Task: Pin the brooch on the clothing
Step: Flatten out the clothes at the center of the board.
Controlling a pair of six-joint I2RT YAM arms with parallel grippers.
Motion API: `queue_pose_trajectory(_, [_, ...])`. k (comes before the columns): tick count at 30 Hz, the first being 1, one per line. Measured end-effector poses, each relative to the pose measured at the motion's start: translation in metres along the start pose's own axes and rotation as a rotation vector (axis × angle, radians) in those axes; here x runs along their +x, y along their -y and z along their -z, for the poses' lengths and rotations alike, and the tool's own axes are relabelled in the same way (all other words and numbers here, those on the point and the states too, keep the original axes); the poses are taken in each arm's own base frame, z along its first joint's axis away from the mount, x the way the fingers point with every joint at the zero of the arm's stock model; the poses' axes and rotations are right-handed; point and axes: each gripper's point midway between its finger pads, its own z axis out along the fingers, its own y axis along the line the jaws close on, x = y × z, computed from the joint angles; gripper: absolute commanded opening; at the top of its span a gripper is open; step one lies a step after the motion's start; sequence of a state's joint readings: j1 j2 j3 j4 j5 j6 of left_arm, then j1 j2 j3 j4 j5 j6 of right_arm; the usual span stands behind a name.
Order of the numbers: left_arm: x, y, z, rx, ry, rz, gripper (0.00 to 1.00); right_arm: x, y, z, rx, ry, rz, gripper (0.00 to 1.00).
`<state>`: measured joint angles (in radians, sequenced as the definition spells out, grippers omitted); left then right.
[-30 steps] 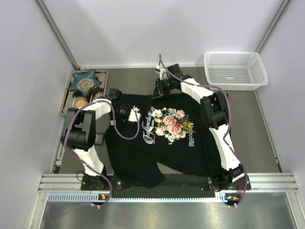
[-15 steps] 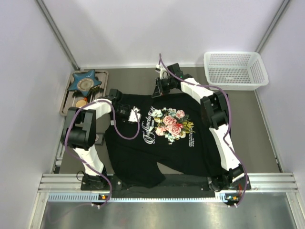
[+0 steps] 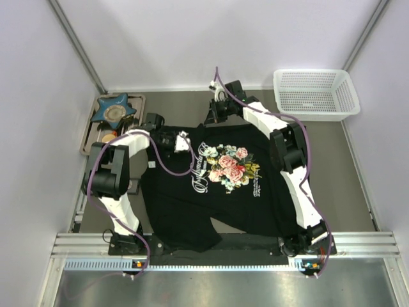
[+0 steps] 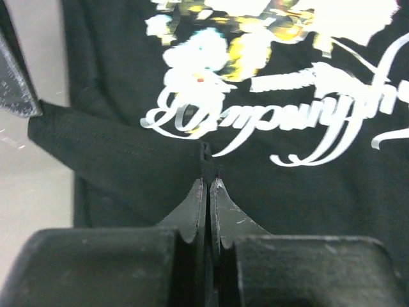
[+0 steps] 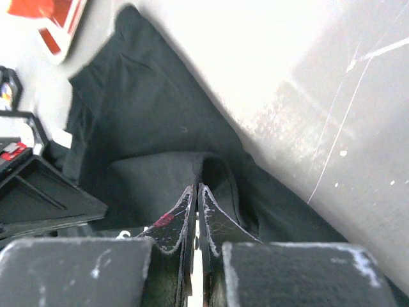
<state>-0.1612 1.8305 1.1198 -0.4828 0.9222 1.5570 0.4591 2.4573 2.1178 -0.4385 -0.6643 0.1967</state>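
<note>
The clothing, a black T-shirt (image 3: 217, 192) with a rose print and white lettering, lies spread between the arms. My left gripper (image 3: 183, 142) is at its upper left, near the sleeve. In the left wrist view the jaws are shut, pinching a raised fold of the black fabric (image 4: 128, 166) at their tips (image 4: 208, 178). My right gripper (image 3: 215, 115) is at the shirt's top edge, shut on a ridge of the fabric (image 5: 160, 173) at its tips (image 5: 198, 187). A small round pinkish piece, apparently the brooch (image 3: 109, 136), lies on the tray at far left.
A grey tray (image 3: 89, 139) at the left back holds a blue star-shaped dish (image 3: 114, 109). A white mesh basket (image 3: 313, 93) stands at the back right. Walls close in the table on both sides and behind.
Both grippers have gone from partly open to shut on the shirt. The left one has moved up and to the right, and the shirt's upper left edge has shifted with it.
</note>
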Motion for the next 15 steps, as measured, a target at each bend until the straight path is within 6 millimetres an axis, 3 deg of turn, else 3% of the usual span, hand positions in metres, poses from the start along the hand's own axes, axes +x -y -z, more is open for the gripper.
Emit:
queue_pose_trajectory(8, [-0.001,-0.091,0.024,-0.248,0.059,0.166,0.0,-0.067,-0.001,0.025,-0.005,0.175,-0.033,0.0])
queue_pose_trajectory(15, [0.02,-0.17,0.044,-0.509,0.101,0.289,0.0,-0.095,0.005,0.034,-0.003,0.284,-0.082,0.0])
